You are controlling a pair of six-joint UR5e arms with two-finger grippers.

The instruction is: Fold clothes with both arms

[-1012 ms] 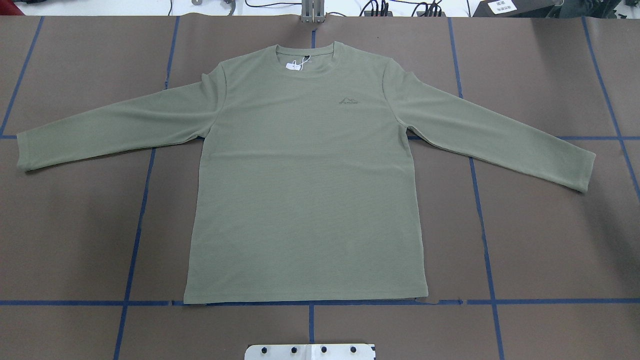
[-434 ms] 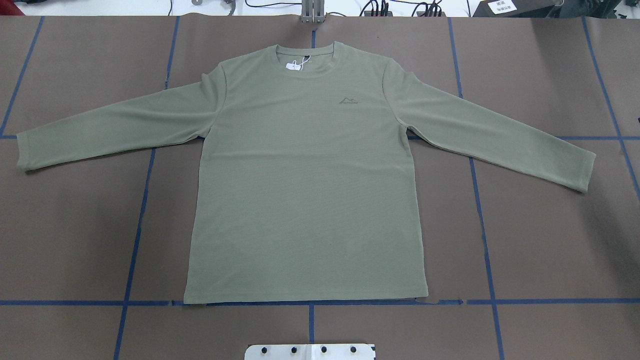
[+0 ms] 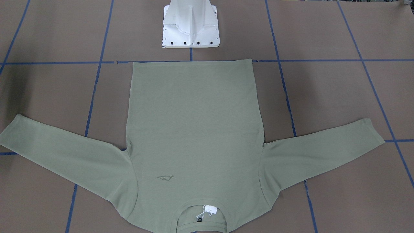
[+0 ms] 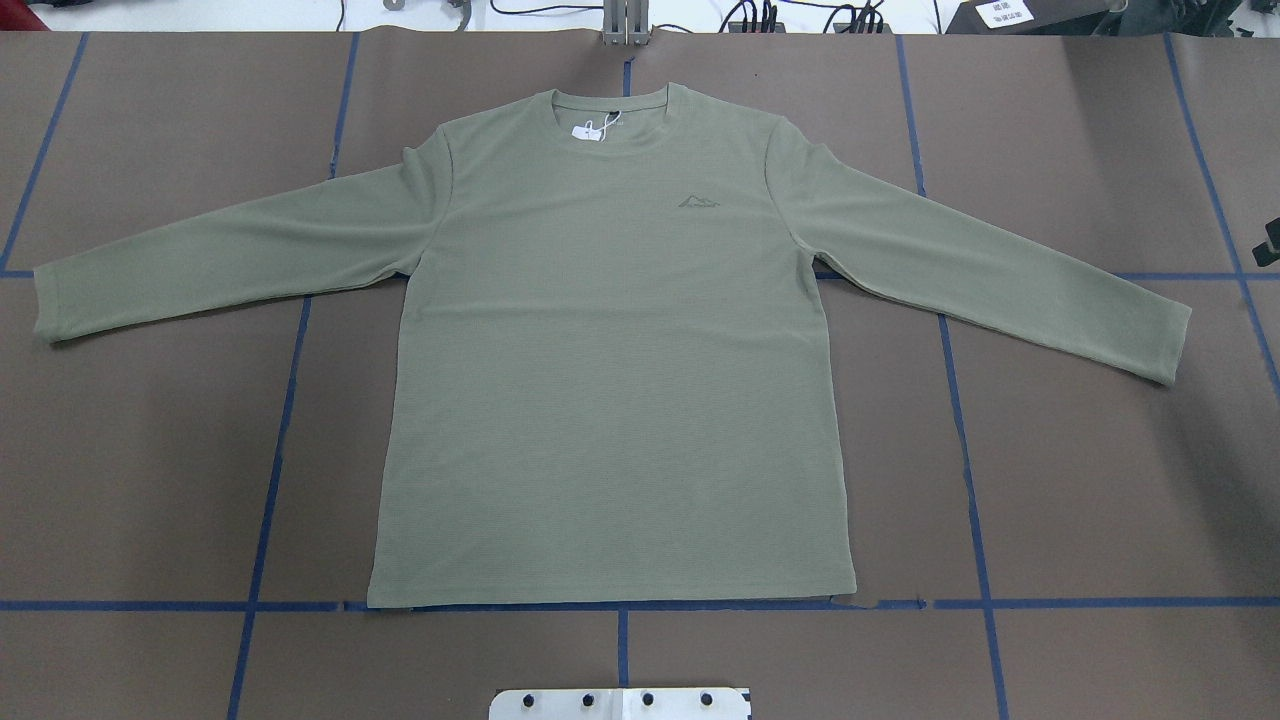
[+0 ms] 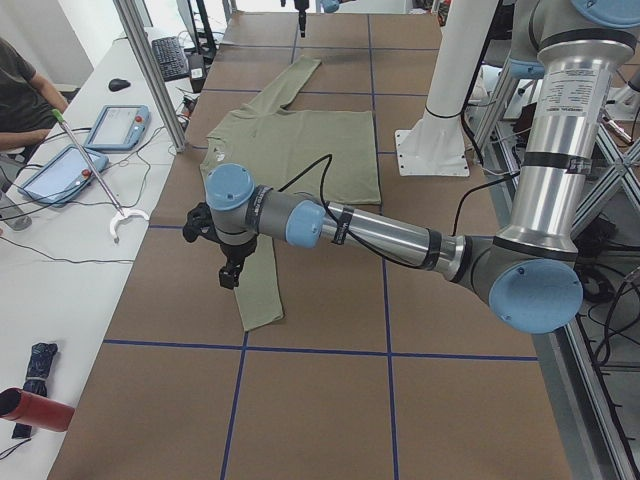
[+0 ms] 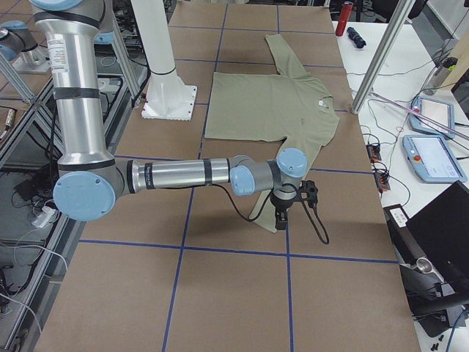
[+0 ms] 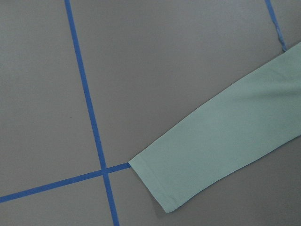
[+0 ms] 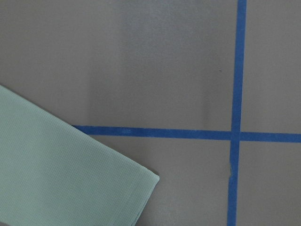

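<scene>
The sage-green long-sleeved shirt (image 4: 610, 380) lies flat and face up, sleeves spread, collar far from the robot; it also shows in the front view (image 3: 194, 129). My left gripper (image 5: 230, 275) hangs over the left sleeve's end; the wrist view shows that cuff (image 7: 174, 188) but no fingers. My right gripper (image 6: 281, 218) hangs over the right sleeve's end, and its wrist view shows that cuff (image 8: 117, 188). Only a dark bit of the right gripper (image 4: 1270, 240) shows at the overhead view's right edge. I cannot tell whether either gripper is open or shut.
The white pedestal base (image 3: 190, 29) stands just behind the shirt's hem. Blue tape lines (image 4: 270, 470) cross the brown table cover. A side table with teach pendants (image 5: 115, 125) and a seated person (image 5: 20, 90) lies beyond the collar side.
A dark part of the right gripper has come further in at the overhead view's right edge. The shirt has not moved.
</scene>
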